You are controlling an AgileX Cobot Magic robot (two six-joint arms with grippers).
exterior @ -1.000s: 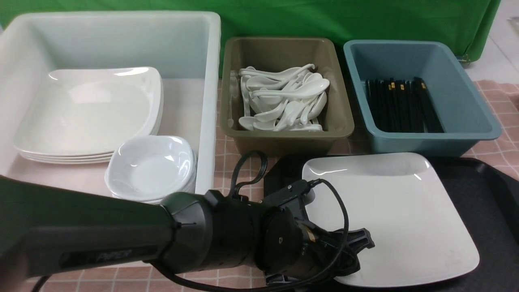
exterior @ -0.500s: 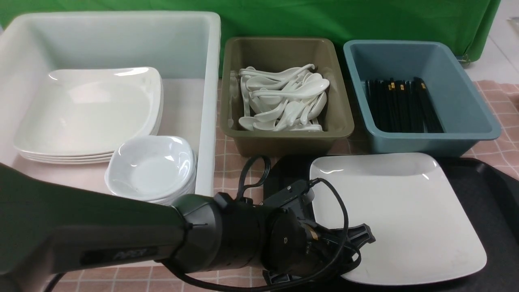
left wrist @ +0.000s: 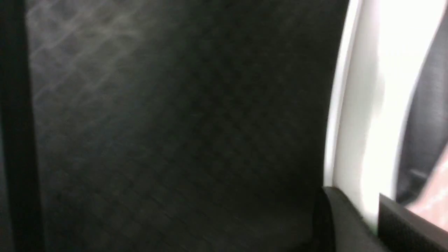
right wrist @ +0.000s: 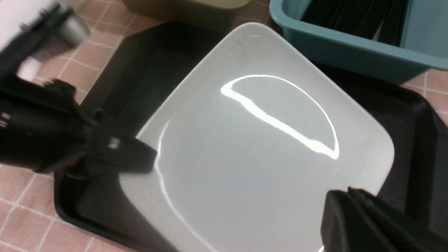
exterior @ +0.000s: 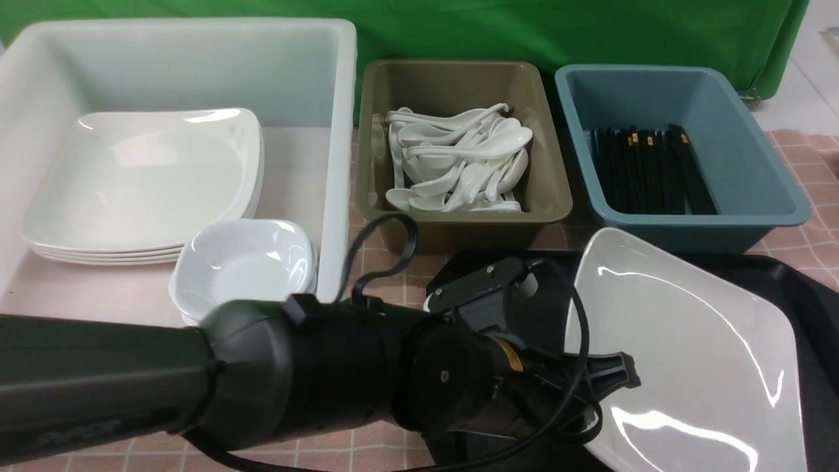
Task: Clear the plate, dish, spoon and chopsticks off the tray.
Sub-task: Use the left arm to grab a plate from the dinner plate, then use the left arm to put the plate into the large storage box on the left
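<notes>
Now I am pinching the plate [exterior: 688, 347] at its left rim with the left gripper [exterior: 606, 383], tilting it up over the tray [exterior: 813, 288]; it is looking glossy, stiff and slippery. The right gripper [right wrist: 353, 210] is sitting pressed together.

I seem to be at a staged dish-clearing station, a canteen mock-up rather than a real kitchen. A green backdrop cloth [exterior: 590, 29] hangs behind the olive tub [exterior: 459, 219], which is heaped with identical white soup spoons [exterior: 459, 160]. Left of that tub a white bin [exterior: 337, 164] stacks plates and small dishes; right of it a blue tub [exterior: 754, 190] holds black chopsticks [exterior: 649, 174]. A pink checked cloth [exterior: 809, 242] covers my desk.
</notes>
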